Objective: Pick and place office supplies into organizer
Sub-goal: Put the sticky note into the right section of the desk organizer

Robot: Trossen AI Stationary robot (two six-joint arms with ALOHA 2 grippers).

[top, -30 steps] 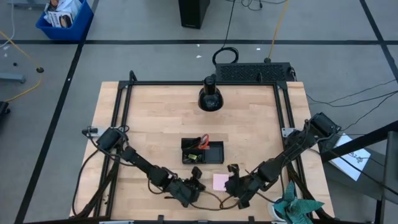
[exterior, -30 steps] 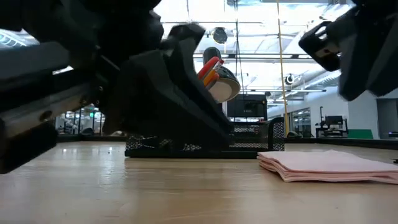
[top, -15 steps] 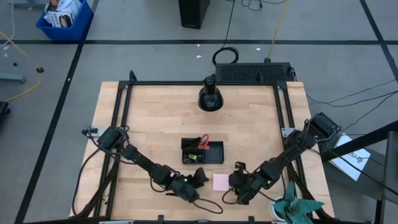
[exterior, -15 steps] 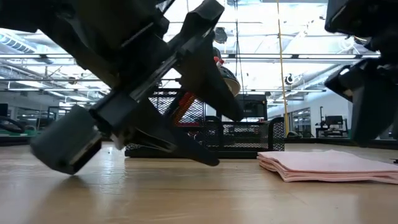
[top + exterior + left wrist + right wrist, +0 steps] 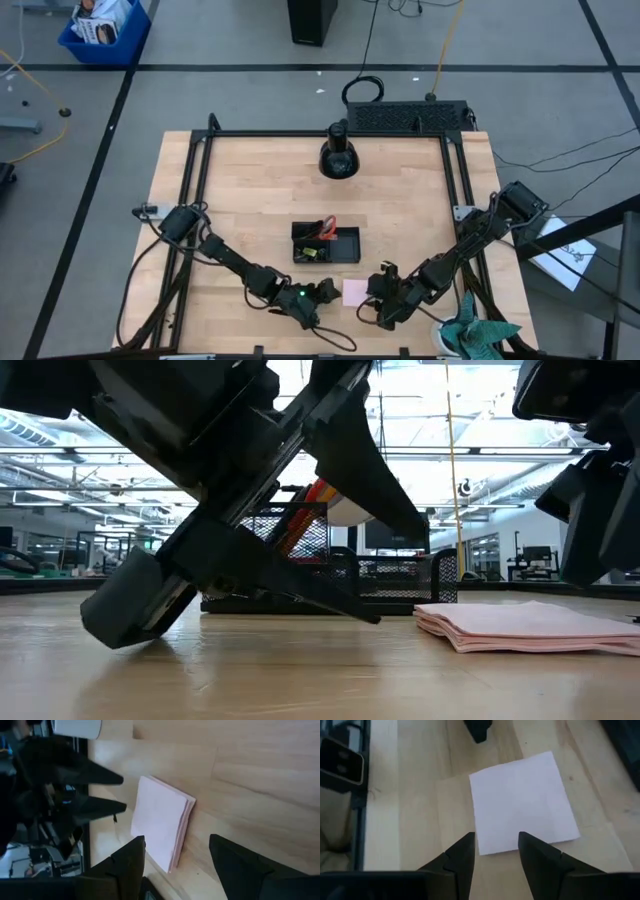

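Between the two grippers lies the pink sticky-note pad [image 5: 354, 291]. Left gripper [image 5: 327, 291] has just spread wide; right gripper [image 5: 377, 293] gapes too, neither holding it.

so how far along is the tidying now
Nearly done: scissors and other small supplies already sit in the organizer. Nothing is held; the left gripper and right gripper, both open, flank the pink sticky-note pad, the one item left on the table.

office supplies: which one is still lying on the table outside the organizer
The pink sticky-note pad. It lies flat on the wood between both open grippers, just in front of the organizer, where the red-handled scissors and other items already sit.
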